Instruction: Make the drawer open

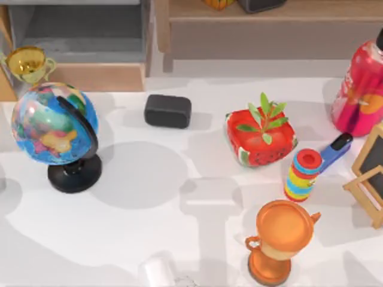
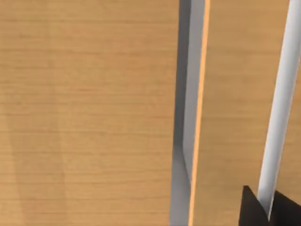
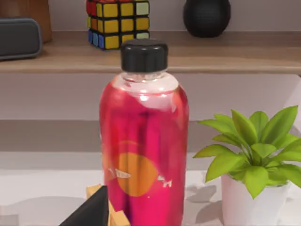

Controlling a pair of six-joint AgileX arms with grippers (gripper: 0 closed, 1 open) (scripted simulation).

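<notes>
Grey-lined drawer (image 1: 84, 36) pulled out, seemingly holding nothing

At the far left of our table sits the drawer (image 1: 78, 36), its front panel toward us. A small cup (image 1: 28, 63) stands against that panel, with the globe (image 1: 57, 125) just in front of it. To the right of the globe lies a speaker (image 1: 168, 110), then a potted plant (image 1: 261, 136). A stack of rings (image 1: 304, 174) stands right of the plant, a trophy (image 1: 280, 239) nearer us, a bottle (image 1: 362, 89) far right. The shelf (image 1: 269, 27) runs behind.
</notes>
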